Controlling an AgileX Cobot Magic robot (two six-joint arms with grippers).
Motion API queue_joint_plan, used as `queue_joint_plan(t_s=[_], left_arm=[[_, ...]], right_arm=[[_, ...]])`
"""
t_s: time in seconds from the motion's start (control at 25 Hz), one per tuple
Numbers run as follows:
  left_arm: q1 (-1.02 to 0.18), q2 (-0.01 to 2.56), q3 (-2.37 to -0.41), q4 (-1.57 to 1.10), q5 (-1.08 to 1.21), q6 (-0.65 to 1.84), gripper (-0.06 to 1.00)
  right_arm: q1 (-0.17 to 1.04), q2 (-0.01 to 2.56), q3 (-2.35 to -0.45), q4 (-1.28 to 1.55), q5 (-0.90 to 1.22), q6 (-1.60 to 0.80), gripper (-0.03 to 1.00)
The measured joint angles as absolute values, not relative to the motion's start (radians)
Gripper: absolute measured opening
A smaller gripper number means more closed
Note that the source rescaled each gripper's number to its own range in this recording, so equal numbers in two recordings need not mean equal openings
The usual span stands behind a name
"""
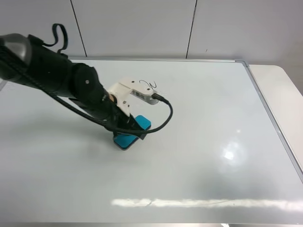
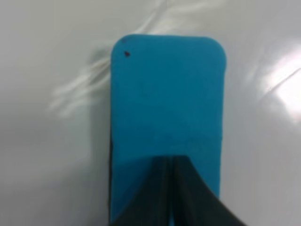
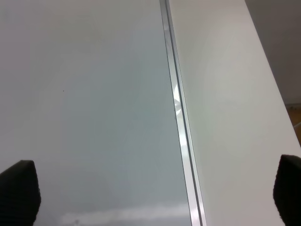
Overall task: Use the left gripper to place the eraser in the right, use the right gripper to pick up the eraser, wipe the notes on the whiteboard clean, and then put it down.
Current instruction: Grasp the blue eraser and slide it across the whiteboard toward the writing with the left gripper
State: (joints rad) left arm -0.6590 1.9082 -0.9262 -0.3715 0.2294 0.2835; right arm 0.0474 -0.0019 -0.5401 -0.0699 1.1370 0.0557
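The whiteboard (image 1: pixel 213 142) fills most of the high view. It is glossy, w/ a thin silver frame (image 1: pixel 266 104), and lies on a white desk (image 1: pixel 284 90) that shows past its right edge. The left arm (image 1: pixel 52 71), black and bulky, extends over the board from the left side. It carries a white module (image 1: pixel 125 92) near the wrist, and a black cable (image 1: pixel 170 112) loops beside it.

The teal eraser (image 1: pixel 125 140) lies flat on the board, left of centre. It is nearer to the camera than the notes (image 1: pixel 149 85) and apart from them.

The left jaws are fully closed: the two fingers (image 2: pixel 193 202) are pressed together w/ nothing btw. them. They stand over the top face of the eraser near its middle, and I cannot tell if they touch it.

The right jaws are spread wide and hold nothing. Only the two fingertips (image 3: pixel 19 190) show in the right wrist view, above the board, its frame strip and the desk.
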Motion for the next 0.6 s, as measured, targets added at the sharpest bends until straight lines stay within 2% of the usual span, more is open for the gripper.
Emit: queue_joint_plan(t_s=[0.2, 0.6], left_arm=[[-0.738, 2.019, -1.125, -0.341, 0.326, 0.201, 0.0], [-0.849, 2.221, -1.557, -0.04, 0.601, -0.064, 0.0]], right_arm=[[0.047, -0.002, -0.54, -0.07, 1.137, 0.056, 1.0], [0.047, -0.002, -0.54, -0.07, 1.137, 0.056, 1.0]])
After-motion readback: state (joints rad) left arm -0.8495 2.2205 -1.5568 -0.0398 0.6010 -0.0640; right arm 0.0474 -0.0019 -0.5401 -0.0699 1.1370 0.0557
